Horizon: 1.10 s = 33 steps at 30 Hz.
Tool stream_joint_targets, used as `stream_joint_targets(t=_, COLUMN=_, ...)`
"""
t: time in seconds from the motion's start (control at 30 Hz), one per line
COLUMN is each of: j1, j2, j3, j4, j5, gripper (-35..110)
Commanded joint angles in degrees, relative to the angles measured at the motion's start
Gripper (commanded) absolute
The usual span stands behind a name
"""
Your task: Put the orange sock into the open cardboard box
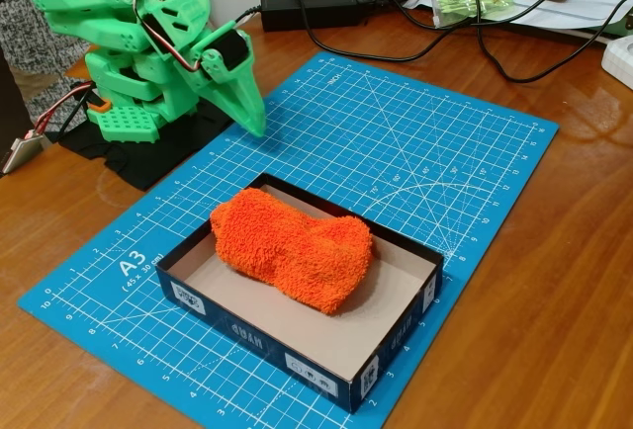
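Green gripper (247, 113) folded at far left over blue cutting mat (415, 142), fingers together, empty, touching nothing, well apart from orange sock (292, 246) lying inside open cardboard box (257, 335) at near centre, against the far wall.

We look from one fixed camera, set above the near edge of the wooden worktop (564, 281) and tilted down and away across it. It stands close: the blue cutting mat (396, 142) fills most of our picture, turned so one corner points toward 5 o'clock. The open cardboard box (297, 350) lies nearest us, low at 6 o'clock. The green arm (138, 43) sits folded at 10 o'clock, and the black power adapters (316, 4) and cables lie along the far edge at 12 o'clock.
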Motion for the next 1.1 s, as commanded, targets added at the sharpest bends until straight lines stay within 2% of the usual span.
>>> stream_joint_targets(t=0.0, j1=-0.6, j2=0.1, j3=-0.1, j4=0.8, j5=0.5, gripper=-1)
stream_joint_targets(t=1.07, j1=-0.4, j2=0.1, j3=-0.1, j4=0.8, j5=0.7, gripper=-1)
